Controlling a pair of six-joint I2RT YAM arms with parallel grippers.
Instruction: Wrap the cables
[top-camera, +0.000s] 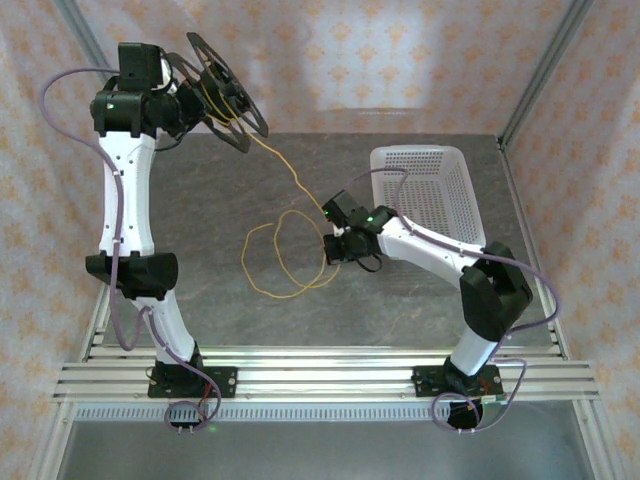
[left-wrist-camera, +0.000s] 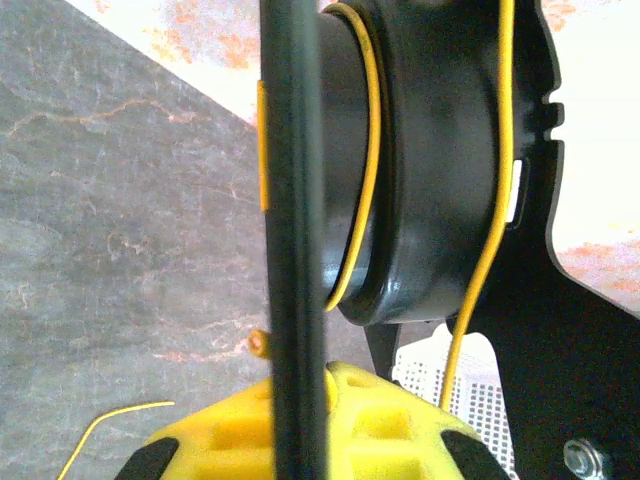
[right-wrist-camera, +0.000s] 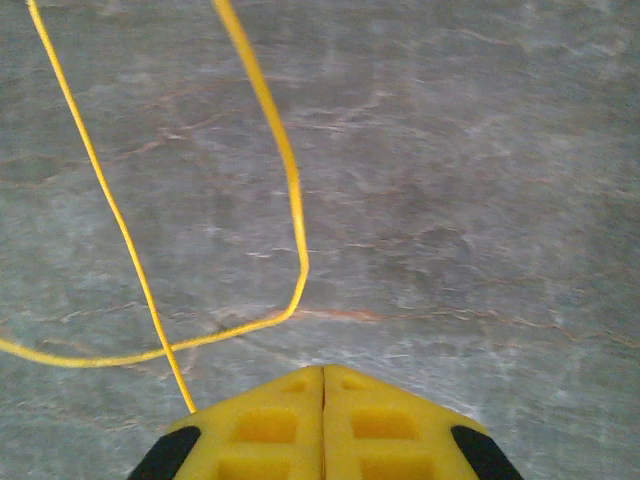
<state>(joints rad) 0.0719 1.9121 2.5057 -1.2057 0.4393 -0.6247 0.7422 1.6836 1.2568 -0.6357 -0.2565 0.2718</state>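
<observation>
My left gripper (top-camera: 190, 95) is raised at the far left, shut on the black spool (top-camera: 228, 92). In the left wrist view its yellow fingers (left-wrist-camera: 230, 430) clamp a black flange bar of the spool (left-wrist-camera: 292, 200). The yellow cable (left-wrist-camera: 372, 150) lies in turns around the dark hub. From the spool the cable (top-camera: 285, 255) slopes down to the table middle and lies in loose loops. My right gripper (top-camera: 330, 240) sits low beside those loops, shut, with nothing in the seam at its tips (right-wrist-camera: 323, 372). One straight cable strand (right-wrist-camera: 110, 215) runs under its left finger.
A white perforated basket (top-camera: 425, 195) stands at the right rear of the grey table, also seen past the spool (left-wrist-camera: 430, 375). A metal frame post rises at the back right corner. Lilac arm cables hang by both arm bases.
</observation>
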